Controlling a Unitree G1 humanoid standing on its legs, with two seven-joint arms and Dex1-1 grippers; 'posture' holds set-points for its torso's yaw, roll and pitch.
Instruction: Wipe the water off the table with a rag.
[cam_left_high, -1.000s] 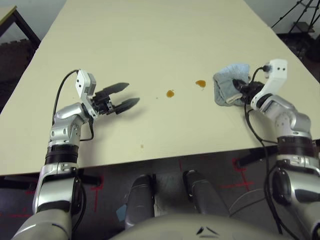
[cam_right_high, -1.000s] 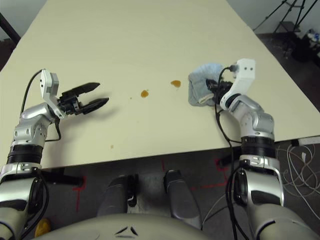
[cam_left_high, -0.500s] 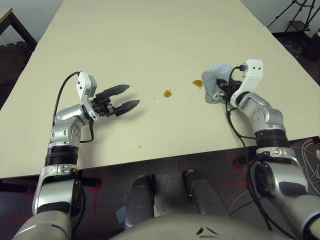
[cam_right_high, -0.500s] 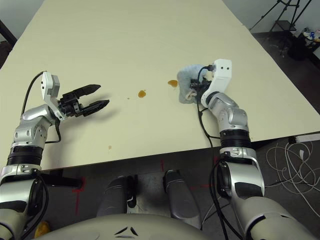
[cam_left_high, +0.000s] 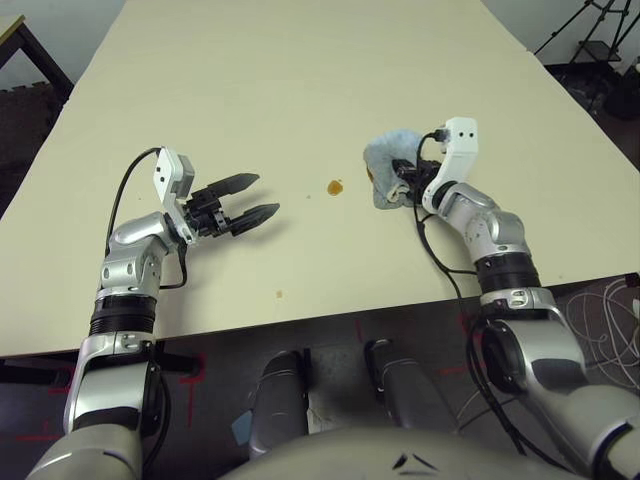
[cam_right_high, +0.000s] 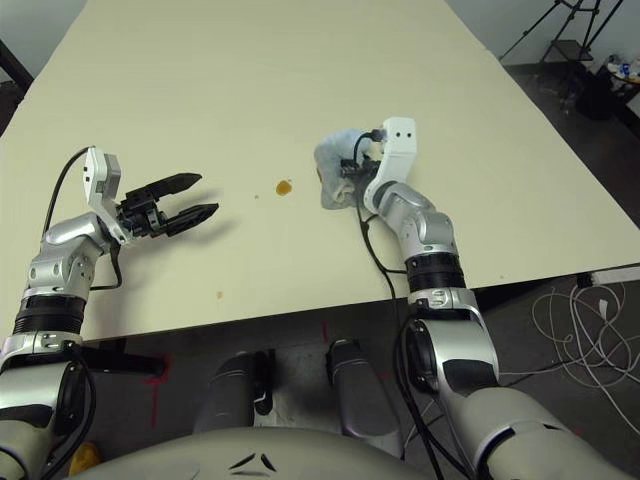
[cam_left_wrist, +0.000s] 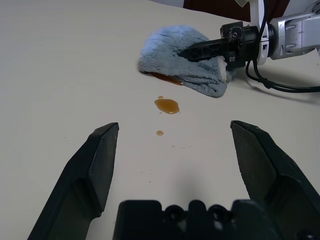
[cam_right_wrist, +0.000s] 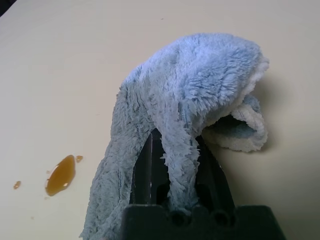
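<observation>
To the left of the amber-brown liquid spot (cam_left_high: 335, 187), which serves as our landmark, we have the left gripper with two pointed black fingers (cam_left_high: 243, 202). Its fingers are spread wide apart, with nothing between them, and point toward the spot. The spot itself lies on the large, flat, matte cream-beige table (cam_left_high: 250, 90) and is uncovered. Small droplets of the same liquid (cam_left_wrist: 160, 133) lie near it.

Just right of the spot, and apart from it, we have the small, light blue terry-cloth rag with a pale cream hem (cam_left_wrist: 175, 47), bunched on the table. A second amber-brown patch (cam_left_wrist: 167, 78) shows from under the rag's edge. We judge the rag to be light, soft and limp: it should fold freely, grip without slipping and survive firm pressure, though it may drag more heavily once wet. We recommend holding it by a gathered fold near the middle, so that a loose, broad part remains to wipe.

At the rag's right side, the right gripper with black fingers (cam_right_wrist: 181, 172) is closed on such a fold, pinching the cloth between its fingers.
</observation>
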